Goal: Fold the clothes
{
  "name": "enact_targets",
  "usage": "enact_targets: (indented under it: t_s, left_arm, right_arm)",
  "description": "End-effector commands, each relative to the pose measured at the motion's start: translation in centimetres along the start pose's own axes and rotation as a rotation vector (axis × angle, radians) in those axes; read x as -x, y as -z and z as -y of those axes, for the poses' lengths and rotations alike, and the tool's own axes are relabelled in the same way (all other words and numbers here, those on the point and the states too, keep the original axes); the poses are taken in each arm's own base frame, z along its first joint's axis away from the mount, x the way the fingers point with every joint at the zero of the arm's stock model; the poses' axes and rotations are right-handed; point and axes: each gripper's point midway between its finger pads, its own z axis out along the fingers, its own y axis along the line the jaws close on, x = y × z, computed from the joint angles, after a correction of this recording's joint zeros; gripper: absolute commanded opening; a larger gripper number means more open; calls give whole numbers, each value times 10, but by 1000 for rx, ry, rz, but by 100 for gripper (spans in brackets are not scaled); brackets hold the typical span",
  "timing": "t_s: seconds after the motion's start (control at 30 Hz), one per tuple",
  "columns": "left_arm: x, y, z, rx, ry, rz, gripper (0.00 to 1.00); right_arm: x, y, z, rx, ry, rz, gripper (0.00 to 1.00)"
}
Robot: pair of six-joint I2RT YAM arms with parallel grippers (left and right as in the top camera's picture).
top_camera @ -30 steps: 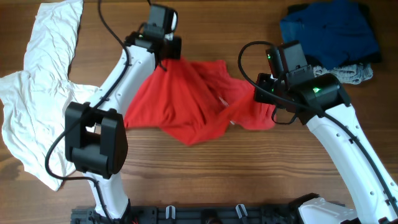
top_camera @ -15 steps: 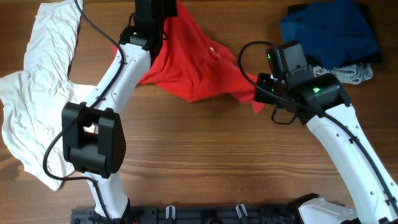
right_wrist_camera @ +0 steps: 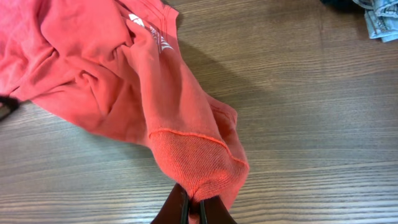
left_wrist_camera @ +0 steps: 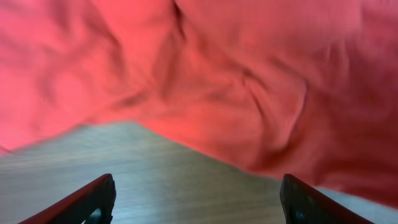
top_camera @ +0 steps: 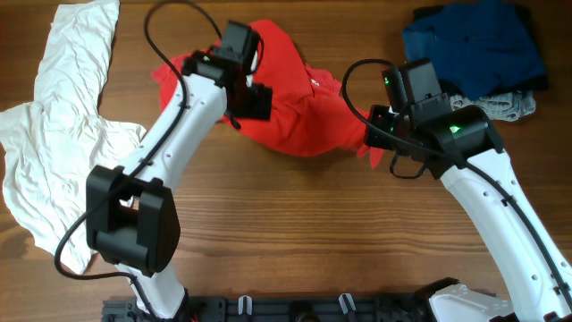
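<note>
The red T-shirt (top_camera: 299, 107) lies bunched on the wood at the table's far middle, its white lettering (right_wrist_camera: 149, 31) showing in the right wrist view. My left gripper (top_camera: 257, 103) hovers over the shirt's left part. In the left wrist view it (left_wrist_camera: 199, 205) stands open over bare wood, with the red T-shirt (left_wrist_camera: 249, 81) just beyond its fingertips (left_wrist_camera: 93, 199). My right gripper (top_camera: 375, 141) is at the shirt's right end, and in the right wrist view it (right_wrist_camera: 194, 208) is shut on a folded edge of the red T-shirt (right_wrist_camera: 199, 162).
A large white shirt (top_camera: 63, 134) is spread along the left side. A dark blue garment (top_camera: 474, 45) and a small grey piece (top_camera: 509, 105) lie at the far right corner. Bare wood stretches along the near half.
My left gripper has opened and let go of the red T-shirt, then drawn back from the far edge. The shirt has dropped into a heap. The right arm has not moved.
</note>
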Motion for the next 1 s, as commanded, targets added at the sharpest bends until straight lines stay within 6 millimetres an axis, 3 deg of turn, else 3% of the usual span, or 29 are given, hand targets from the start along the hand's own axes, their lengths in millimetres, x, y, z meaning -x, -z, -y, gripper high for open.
enact_targets:
  t_s: [0.0,0.33,0.53,0.67,0.83,0.97]
  left_arm:
    - [-39,-34,9,-55,23,-124,85]
    - [-48,-89,8,-71,17,-66,85]
    - [-37,-111,11,-81,16,-28,79]
    - [-39,-118,11,-79,16,-35,58]
    - [-42,-119,9,-67,19,-46,5]
    - [-49,-103,-3,-21,93,-87,4]
  right_arm:
    - [5,3,-2,10,8,13,5]
    - [5,3,-2,11,5,12,5]
    - [5,3,-2,11,5,12,5]
    - [6,3,-2,11,4,13,5]
    - [6,3,-3,13,4,16,5]
    - [8,3,-3,16,4,22,5]
